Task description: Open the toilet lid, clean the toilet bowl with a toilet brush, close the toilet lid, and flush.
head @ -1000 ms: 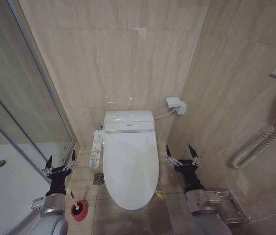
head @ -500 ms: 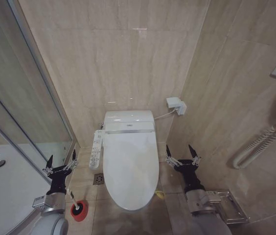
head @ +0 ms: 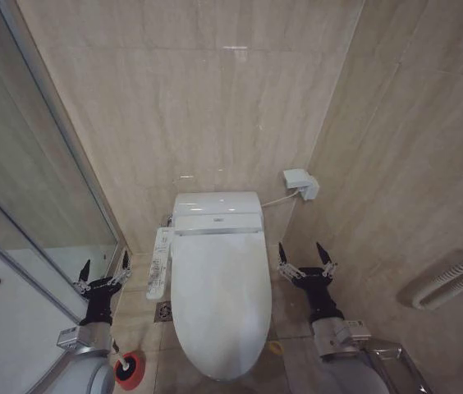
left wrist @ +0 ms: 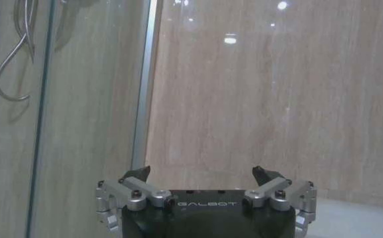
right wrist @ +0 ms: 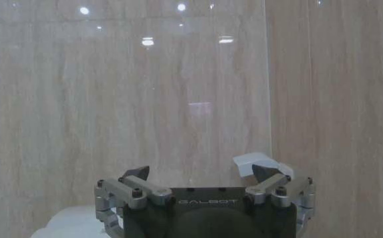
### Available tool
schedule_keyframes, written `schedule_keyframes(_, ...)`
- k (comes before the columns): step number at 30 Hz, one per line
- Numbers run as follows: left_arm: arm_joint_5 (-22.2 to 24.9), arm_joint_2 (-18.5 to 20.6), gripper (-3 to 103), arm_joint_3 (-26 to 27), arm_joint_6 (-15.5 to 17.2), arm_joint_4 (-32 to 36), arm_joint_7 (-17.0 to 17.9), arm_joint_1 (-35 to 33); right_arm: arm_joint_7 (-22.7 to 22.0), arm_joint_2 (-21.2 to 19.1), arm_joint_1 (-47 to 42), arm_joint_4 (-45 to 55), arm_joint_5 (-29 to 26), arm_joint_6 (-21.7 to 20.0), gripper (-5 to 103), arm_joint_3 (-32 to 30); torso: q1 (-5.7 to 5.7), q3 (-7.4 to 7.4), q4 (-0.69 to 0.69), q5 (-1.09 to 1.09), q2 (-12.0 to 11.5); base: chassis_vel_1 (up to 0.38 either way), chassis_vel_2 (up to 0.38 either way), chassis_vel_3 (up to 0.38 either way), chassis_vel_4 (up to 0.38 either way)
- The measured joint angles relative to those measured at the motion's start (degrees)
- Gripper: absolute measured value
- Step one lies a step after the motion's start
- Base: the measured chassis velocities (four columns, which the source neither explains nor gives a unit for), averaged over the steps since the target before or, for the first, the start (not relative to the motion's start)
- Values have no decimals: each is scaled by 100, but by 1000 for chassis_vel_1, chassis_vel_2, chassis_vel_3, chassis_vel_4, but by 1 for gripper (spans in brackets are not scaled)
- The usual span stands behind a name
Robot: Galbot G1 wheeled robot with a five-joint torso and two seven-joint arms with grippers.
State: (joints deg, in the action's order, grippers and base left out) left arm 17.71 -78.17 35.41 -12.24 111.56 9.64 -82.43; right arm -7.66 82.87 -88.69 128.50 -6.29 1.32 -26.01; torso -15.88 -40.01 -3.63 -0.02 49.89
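Left gripper (head: 103, 273) raised beside the shower glass (head: 34, 205), fingers spread, holding nothing. Below it, on the floor, toilet brush (head: 128, 370) in its red holder. At centre, toilet lid (head: 219, 300) down over the bowl. Right gripper (head: 305, 261) raised beside the toilet, fingers likewise spread and empty. Seen from the left wrist, a hose behind the glass; from the right wrist, a white wall box (right wrist: 254, 164).

1. Beige marble-look wall tiles (head: 215, 98) meet in a corner, glossy with light glints.
2. Glass shower screen (head: 26, 164) at left.
3. Tiled floor (head: 145, 308) has a small drain (head: 163, 311).
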Motion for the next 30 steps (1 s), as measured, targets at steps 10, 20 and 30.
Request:
schedule_keyframes(10, -104, -76, 100, -21, -30, -19, -11, 5, 0, 0, -5, 0, 0, 0, 100, 0, 7, 3, -1, 1, 3, -2, 0, -4, -5)
schedule_keyframes(20, -101, -71, 100, 4, -43, -40, -25, 23, 0, 0, 0, 0, 0, 0, 100, 0, -1, 0, -1, 0, 1, -82, 77, 72, -77)
schedule_keyframes(30, -105, -40, 100, -11, -44, -12, -50, 9, 0, 0, -5, 0, 0, 0, 100, 0, 6, 2, -1, 1, 3, -13, 9, 12, -15)
